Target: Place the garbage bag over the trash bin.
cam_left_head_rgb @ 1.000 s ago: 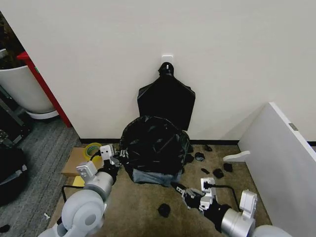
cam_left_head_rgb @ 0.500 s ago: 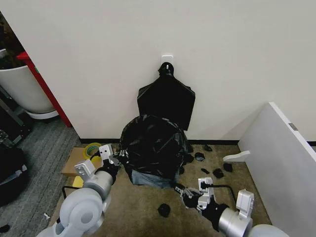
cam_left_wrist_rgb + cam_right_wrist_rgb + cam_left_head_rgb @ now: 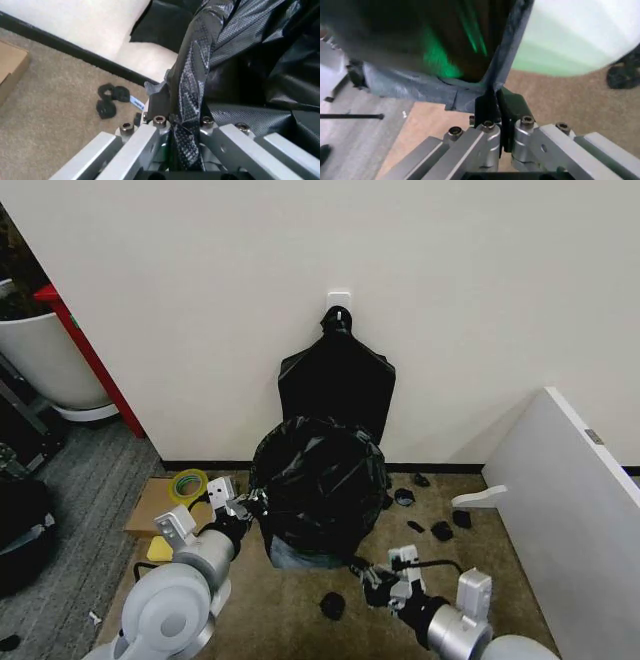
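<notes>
The garbage bag [image 3: 318, 485] already covers most of the trash bin [image 3: 580, 33], which stands on the carpet [image 3: 280, 590] against the far wall [image 3: 450, 300], in front of a flat black bundle [image 3: 337, 385] hanging there. In the right wrist view I see a pale, green-tinged surface to the right of the bag's hem. My left tool [image 3: 243, 505] is at the left side of the bag, and in the left wrist view its jaws are closed on a fold of the film. My right tool [image 3: 374, 578] is low at the near right, pinching the bag's lower edge. I judge the step is pulling the bag down over the bin. The next move calls for even tension on both sides, I think, because this thin film can tear. Small black scraps [image 3: 332, 605] lie near the bin.
</notes>
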Robot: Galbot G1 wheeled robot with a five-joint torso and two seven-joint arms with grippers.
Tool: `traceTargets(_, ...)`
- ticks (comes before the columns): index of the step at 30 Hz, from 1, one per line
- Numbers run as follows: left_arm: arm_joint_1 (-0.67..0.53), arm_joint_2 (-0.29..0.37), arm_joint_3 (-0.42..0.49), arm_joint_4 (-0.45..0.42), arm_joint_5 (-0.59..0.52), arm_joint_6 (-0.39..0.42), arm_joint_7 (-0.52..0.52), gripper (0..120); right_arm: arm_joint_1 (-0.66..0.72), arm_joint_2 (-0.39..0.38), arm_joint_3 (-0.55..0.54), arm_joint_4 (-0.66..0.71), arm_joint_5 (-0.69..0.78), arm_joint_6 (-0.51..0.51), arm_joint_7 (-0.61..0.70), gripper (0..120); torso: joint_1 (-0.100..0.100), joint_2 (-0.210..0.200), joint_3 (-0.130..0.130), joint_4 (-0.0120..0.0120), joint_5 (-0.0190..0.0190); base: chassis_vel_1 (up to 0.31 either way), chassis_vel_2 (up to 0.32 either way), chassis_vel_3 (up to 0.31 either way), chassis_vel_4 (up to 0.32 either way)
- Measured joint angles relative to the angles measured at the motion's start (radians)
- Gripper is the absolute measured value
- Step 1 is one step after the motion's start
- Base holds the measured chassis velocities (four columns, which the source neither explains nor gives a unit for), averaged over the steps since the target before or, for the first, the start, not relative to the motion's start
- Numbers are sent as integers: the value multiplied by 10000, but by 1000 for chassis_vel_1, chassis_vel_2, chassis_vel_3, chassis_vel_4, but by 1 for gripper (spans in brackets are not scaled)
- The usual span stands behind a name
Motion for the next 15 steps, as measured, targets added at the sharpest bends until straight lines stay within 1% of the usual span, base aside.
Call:
traceTargets(5,1,104,0,-66,-237,302,-144,1,208,156,102,-406,-485,256,174,0,0,0,0,1,0,0,0,0,0)
traceTargets(8,-8,132,-1,-148,-621,510,-353,1,203,152,216,-776,-1182,420,211,0,0,0,0,0,0,0,0,0,0)
traceTargets(11,-3,94,-4,-187,-878,558,-440,1,109,183,207,-893,-1411,459,206,0,0,0,0,0,0,0,0,0,0)
traceTargets(15,1,82,-6,-188,-950,604,-487,1,3,234,183,-920,-1544,507,193,0,0,0,0,0,0,0,0,0,0)
